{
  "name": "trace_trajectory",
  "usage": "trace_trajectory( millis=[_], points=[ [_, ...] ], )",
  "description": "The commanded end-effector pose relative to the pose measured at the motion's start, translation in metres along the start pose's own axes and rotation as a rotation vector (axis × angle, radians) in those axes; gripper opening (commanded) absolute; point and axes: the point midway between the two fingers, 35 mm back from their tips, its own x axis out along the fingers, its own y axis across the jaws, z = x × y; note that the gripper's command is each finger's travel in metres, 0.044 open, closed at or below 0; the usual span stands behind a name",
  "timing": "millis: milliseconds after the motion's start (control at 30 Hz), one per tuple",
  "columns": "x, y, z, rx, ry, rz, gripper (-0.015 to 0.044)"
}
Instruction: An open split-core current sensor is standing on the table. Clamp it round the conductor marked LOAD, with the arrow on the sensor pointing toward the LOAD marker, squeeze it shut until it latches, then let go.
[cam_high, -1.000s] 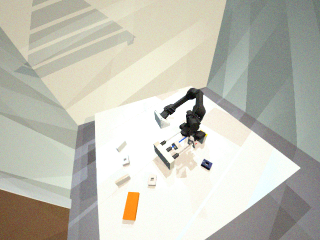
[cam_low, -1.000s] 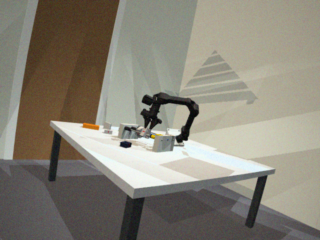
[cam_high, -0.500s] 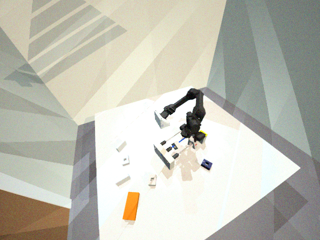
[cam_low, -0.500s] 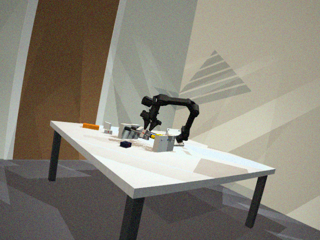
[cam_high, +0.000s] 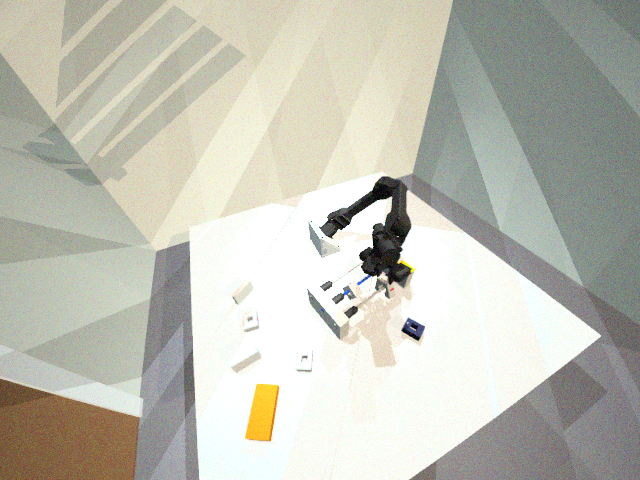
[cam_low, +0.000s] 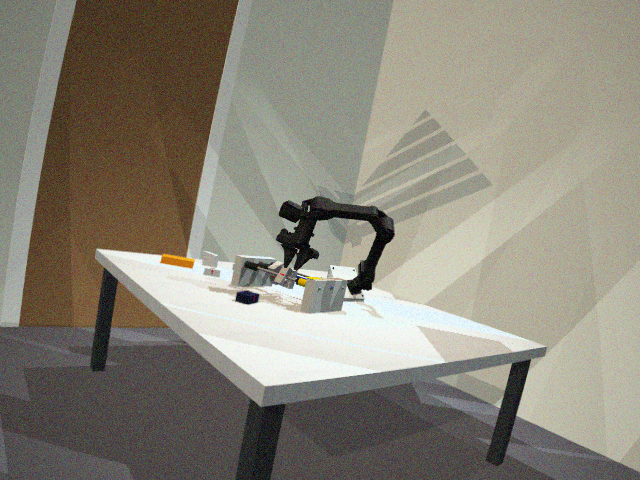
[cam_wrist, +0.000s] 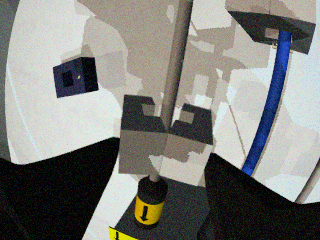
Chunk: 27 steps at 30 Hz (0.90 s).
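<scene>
The grey split-core sensor (cam_high: 383, 287) (cam_low: 284, 276) (cam_wrist: 142, 150) is between the fingers of my gripper (cam_low: 292, 266) (cam_wrist: 163, 153), which is shut on it. In the wrist view its two halves touch or nearly touch near the middle, with a V-shaped gap at the far side. The grey conductor (cam_wrist: 178, 60) runs through that gap, between the halves. It ends in a black and yellow sleeve (cam_wrist: 149, 212) with a black arrow, at the end block. The yellow marker (cam_high: 407, 266) (cam_wrist: 121, 234) is partly cut off in the wrist view. The sensor's arrow is not readable; a red mark shows on its side.
A blue conductor (cam_high: 364, 280) (cam_wrist: 272, 100) runs beside it, with a grey block (cam_wrist: 275, 25) on it. The other end block (cam_high: 329, 312) (cam_low: 253, 270) holds the conductors. A navy block (cam_high: 413, 328) (cam_low: 247, 297) (cam_wrist: 75, 77), small pale blocks and an orange bar (cam_high: 262, 412) (cam_low: 177, 260) lie around.
</scene>
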Motion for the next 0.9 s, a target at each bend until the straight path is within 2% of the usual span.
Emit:
trace_trajectory(
  millis=[0,867],
  points=[
    [-0.0006,0.0002,0.0001,-0.003,0.0,0.0,0.0],
    [0.0002,0.0033,0.0003,-0.002,-0.002,-0.033,0.0]
  ],
)
